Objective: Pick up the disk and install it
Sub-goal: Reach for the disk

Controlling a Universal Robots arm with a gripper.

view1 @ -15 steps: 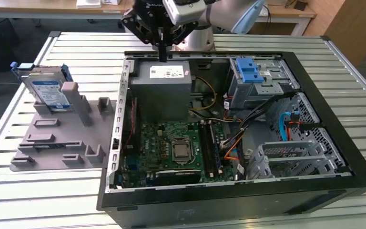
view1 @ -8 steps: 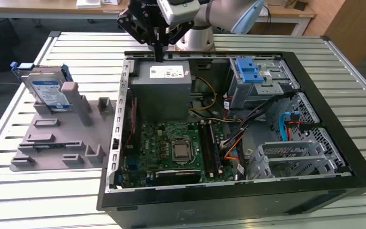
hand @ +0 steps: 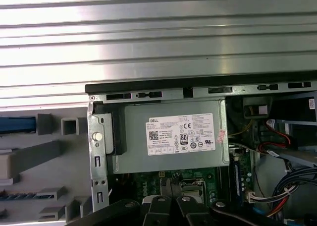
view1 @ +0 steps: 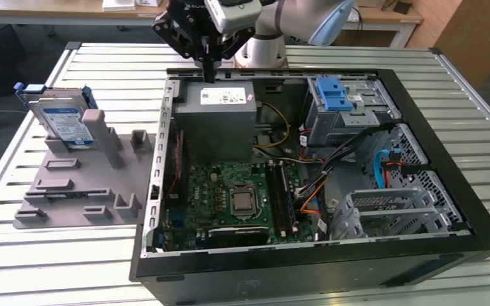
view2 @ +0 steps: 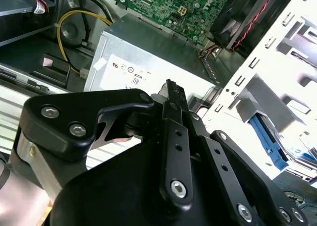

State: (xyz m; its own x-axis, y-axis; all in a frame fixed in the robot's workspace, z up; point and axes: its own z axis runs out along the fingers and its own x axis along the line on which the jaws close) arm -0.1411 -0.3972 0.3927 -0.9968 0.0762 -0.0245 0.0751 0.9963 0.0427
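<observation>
The disk (view1: 61,120) is a flat silver metal slab with a blue-and-white label on its broad face and a blue plastic frame showing along its top edge. It stands on edge in a grey plastic holder (view1: 74,191), leaning back a little, so its long axis runs up and down rather than flat. The labelled face is turned toward the exterior view's camera. Grey posts of the holder hide its lower edge.

The holder lies on a slatted metal table (view1: 23,255), at the exterior view's left of an open computer case (view1: 313,271) and just beside it.

The claw (view1: 207,75) is well apart from the disk. It hangs above the far end of the case, over a grey metal box (view1: 219,121) with a white label. In both wrist views (view2: 171,87) (hand: 171,182) its fingers are pressed together with nothing between them. A green circuit board (view1: 228,197) lies beside the box inside the case.
</observation>
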